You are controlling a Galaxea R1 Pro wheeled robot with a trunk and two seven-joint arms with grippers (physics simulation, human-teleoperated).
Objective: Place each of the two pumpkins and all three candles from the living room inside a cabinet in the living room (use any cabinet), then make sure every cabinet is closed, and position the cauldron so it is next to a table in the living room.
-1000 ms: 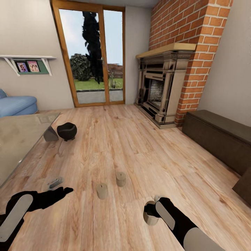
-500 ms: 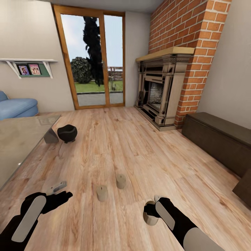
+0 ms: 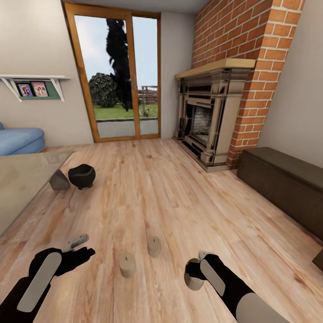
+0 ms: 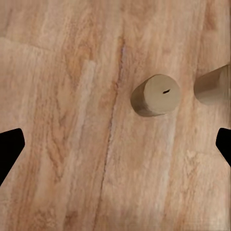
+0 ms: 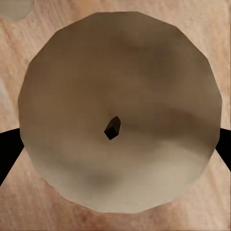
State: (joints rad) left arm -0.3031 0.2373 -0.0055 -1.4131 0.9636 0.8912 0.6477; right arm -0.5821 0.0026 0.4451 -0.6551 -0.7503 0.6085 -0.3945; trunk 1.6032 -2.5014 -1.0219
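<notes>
A: Camera first: the head has swung a little, so the whole room sits differently than a second ago. Beyond that, the left hand point(image 3: 76, 255) has lifted and come forward, and the right arm has stayed put.

B: Run it left to right for me.

A: At nine o'clock, the low rectangular bench with the glossy grey-brown top point(image 3: 22, 188). Just off its corner, at about ten o'clock, the squat black round cauldron point(image 3: 81, 176) sits on the pale wooden plank floor point(image 3: 179, 202), close beside the bench.

B: And the left hand?

A: Spread open, holding nothing. The nearest short grey-brown candle point(image 3: 127, 264) stands upright off to its right, with a second upright candle point(image 3: 154, 246) just beyond that.

B: The right hand?

A: The right hand point(image 3: 194, 273) is clamped on a third grey-brown candle point(image 3: 194, 279), upright, wick pointing up; in the wrist view its round top point(image 5: 120, 113) sits between the two fingers.

B: So where does it go?

A: The long low dark-brown wooden cabinet point(image 3: 282, 184) runs along the wall at two to three o'clock, right of the brick fireplace point(image 3: 211, 121). It lies on the right arm's side, lid looking shut, with open floor between. I'd guess the lid needs lifting first.
</notes>
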